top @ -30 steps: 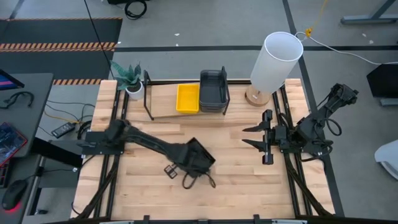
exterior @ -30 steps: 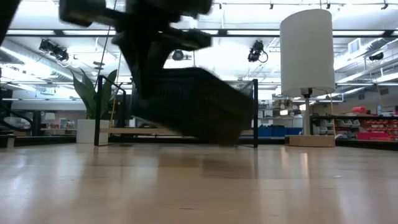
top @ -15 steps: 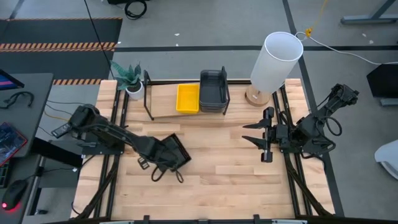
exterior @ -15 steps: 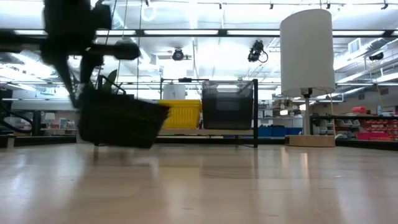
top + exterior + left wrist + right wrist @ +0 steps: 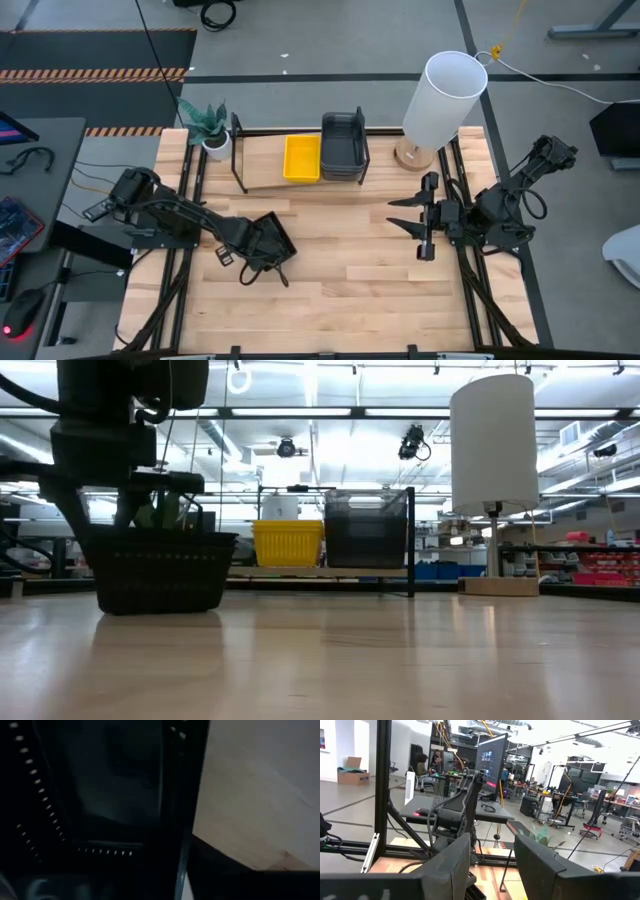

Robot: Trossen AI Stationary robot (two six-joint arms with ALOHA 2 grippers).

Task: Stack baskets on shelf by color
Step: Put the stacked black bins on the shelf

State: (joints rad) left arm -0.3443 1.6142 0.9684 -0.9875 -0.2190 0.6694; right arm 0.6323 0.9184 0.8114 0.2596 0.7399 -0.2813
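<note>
Your left gripper (image 5: 262, 246) is releasing the mesh basket (image 5: 158, 571) at its rim; the basket rests flat on the table (image 5: 350, 280), short of the shelf (image 5: 262, 165). The right gripper (image 5: 424, 217) waits wide open, clear of the route.

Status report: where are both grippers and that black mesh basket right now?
Left gripper at black mesh basket, basket on table. Right gripper open, idle right side. Path to shelf clear.

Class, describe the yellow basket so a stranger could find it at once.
Start at the shelf along the table's far edge, between the potted plant and the white lamp. The yellow basket sits mid-board, beside the dark grey baskets; it alone is brightly coloured.
</note>
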